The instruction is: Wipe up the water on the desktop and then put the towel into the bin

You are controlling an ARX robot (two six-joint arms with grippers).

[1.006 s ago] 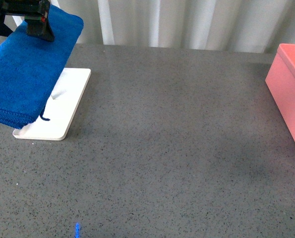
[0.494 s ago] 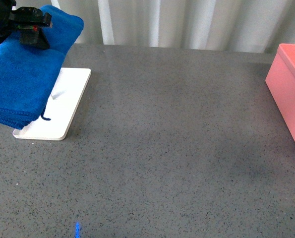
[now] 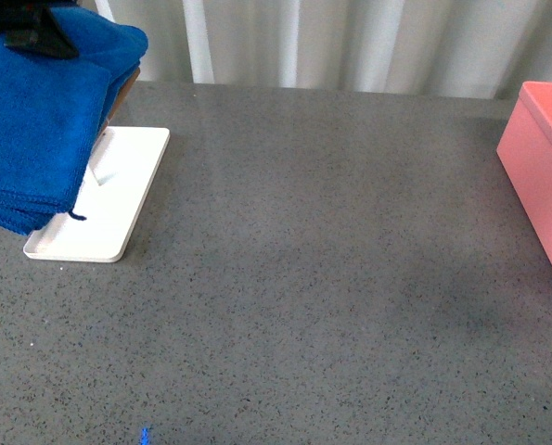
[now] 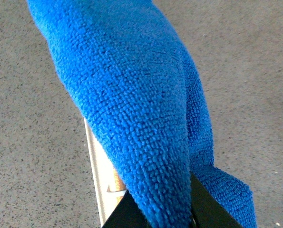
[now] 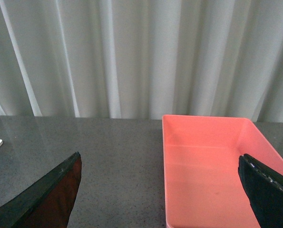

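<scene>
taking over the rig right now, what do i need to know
Left gripper: shut on the towel, which hangs over the white tray at the far left of the desktop.
Right gripper: jaws wide open, empty, facing the bin.
Bin: right edge of the desktop, nothing in it.
Done: towel gripped. No puddle clearly visible.
Left: wipe the desktop, then drop the towel in the bin.
</scene>
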